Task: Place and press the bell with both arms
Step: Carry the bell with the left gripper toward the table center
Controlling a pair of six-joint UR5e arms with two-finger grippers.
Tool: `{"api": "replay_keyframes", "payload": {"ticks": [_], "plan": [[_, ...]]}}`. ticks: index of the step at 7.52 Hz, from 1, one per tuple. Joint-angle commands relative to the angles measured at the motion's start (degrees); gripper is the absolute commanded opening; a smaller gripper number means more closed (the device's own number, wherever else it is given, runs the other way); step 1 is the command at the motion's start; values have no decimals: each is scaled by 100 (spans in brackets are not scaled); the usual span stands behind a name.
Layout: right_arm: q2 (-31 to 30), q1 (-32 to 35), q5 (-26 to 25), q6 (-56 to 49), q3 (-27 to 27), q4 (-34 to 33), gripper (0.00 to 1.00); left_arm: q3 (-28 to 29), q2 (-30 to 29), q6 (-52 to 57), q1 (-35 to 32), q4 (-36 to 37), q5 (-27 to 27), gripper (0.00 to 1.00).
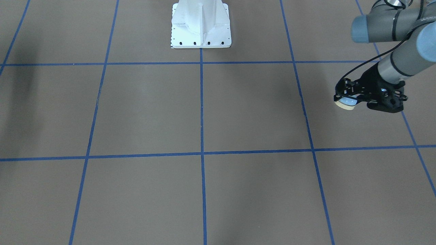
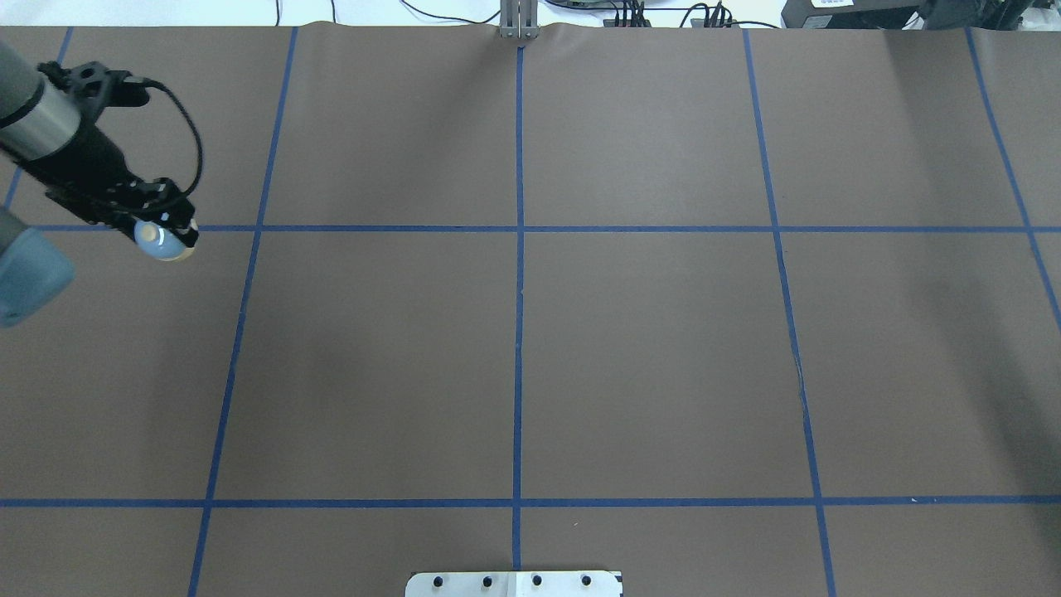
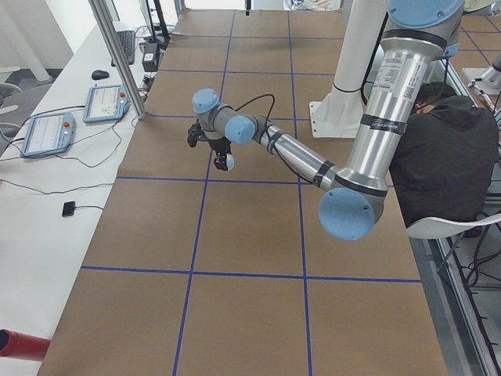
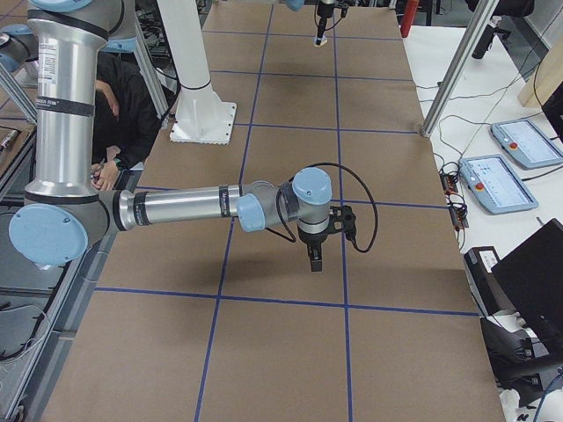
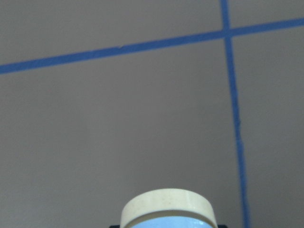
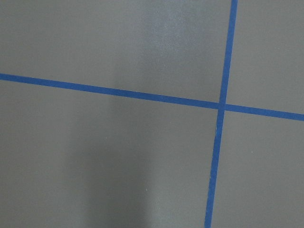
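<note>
Button [image 2: 147, 234] of bell [image 2: 168, 244] overhead; rim [image 5: 166, 205] from wrist

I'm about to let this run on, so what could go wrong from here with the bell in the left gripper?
The left gripper holds the bell above the table by its rounded dome, so it might slip. It looks tilted; released here it could land on its rim and tip. The right arm is toward the table's other end, so pressing may need a long reach.
</note>
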Motion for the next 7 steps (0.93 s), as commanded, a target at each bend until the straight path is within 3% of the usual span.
{"api": "replay_keyframes", "payload": {"ticks": [1, 4, 5, 7], "plan": [[32, 0, 0, 26, -2, 0, 100, 956, -1758, -1498, 903, 423, 544, 0], [32, 0, 9, 52, 16, 0, 100, 3677, -4114, -2496, 1705, 327, 591, 0], [32, 0, 9, 70, 16, 0, 100, 4105, -4366, -2577, 1890, 100, 600, 0], [32, 0, 9, 70, 16, 0, 100, 4669, -4368, -3173, 2329, -918, 1256, 0]]}}
